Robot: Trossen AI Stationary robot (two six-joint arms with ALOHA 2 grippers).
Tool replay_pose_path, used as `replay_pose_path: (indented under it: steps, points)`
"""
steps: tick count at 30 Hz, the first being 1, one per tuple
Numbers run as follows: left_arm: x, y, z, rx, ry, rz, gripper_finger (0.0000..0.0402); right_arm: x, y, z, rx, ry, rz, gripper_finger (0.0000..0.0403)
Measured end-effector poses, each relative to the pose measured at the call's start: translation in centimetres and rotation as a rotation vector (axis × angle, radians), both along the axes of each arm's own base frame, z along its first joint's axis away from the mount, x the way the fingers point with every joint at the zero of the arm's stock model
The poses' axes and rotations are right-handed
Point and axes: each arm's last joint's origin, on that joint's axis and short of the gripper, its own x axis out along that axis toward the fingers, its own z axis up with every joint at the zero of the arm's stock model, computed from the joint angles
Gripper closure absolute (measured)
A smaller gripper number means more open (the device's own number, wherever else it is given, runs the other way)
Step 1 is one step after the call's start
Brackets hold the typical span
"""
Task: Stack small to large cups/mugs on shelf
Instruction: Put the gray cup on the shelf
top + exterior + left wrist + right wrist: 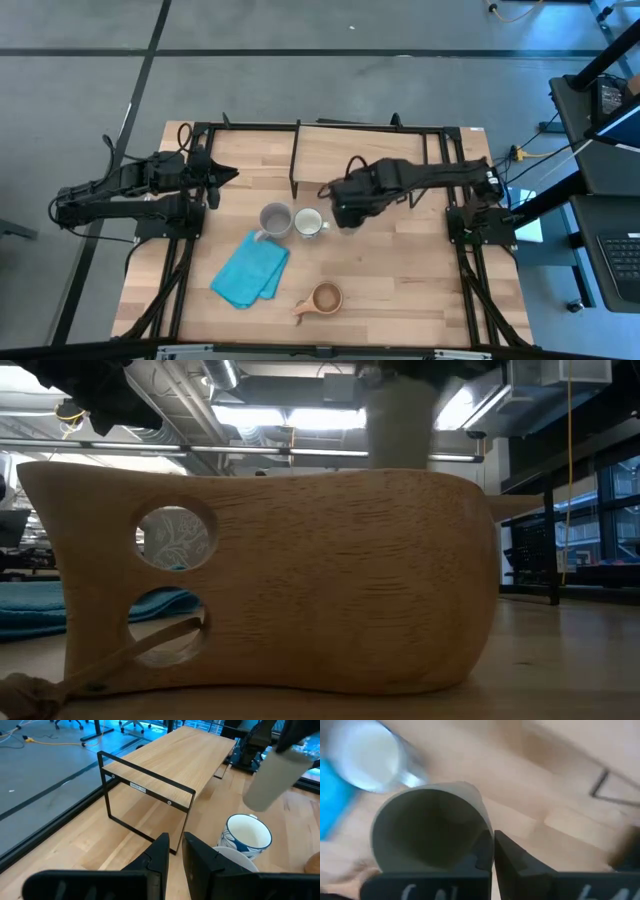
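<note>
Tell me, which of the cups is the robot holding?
The olive-green tumbler: the right gripper is shut on its rim. The grey mug, white mug and wooden cup stand untouched on the table.

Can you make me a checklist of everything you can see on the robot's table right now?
Surface: wooden table, no spills seen.
Job's things: grey mug and white mug side by side; wooden cup near the front edge; green tumbler pinched at its rim by the right gripper; shelf bare.
Clutter: blue cloth beside the grey mug.
Grippers: right gripper shut on the tumbler's wall beside the white mug; left gripper waits near the shelf's left end, holding nothing.
Cables: yellow cable on the floor.
Surroundings: desk with keyboard at right.
</note>
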Motion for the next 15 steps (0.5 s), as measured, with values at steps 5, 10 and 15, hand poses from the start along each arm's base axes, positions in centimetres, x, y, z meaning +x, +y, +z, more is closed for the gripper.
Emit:
replay_pose_path:
  steps: [5, 10, 15]
  points:
    - [0.0, 0.0, 0.0, -0.001, 0.000, 0.000, 0.0355, -0.7, -0.9, 3.4, -0.106, -0.143, -0.037, 0.0396]
    - [0.0, 0.0, 0.0, -0.002, -0.001, 0.000, 0.0355, -1.3, -2.7, 4.2, -0.233, -0.167, -0.075, 0.0395]
    - [0.0, 0.0, 0.0, -0.002, -0.001, 0.001, 0.0355, -1.5, -5.6, 4.4, -0.365, -0.138, -0.098, 0.0394]
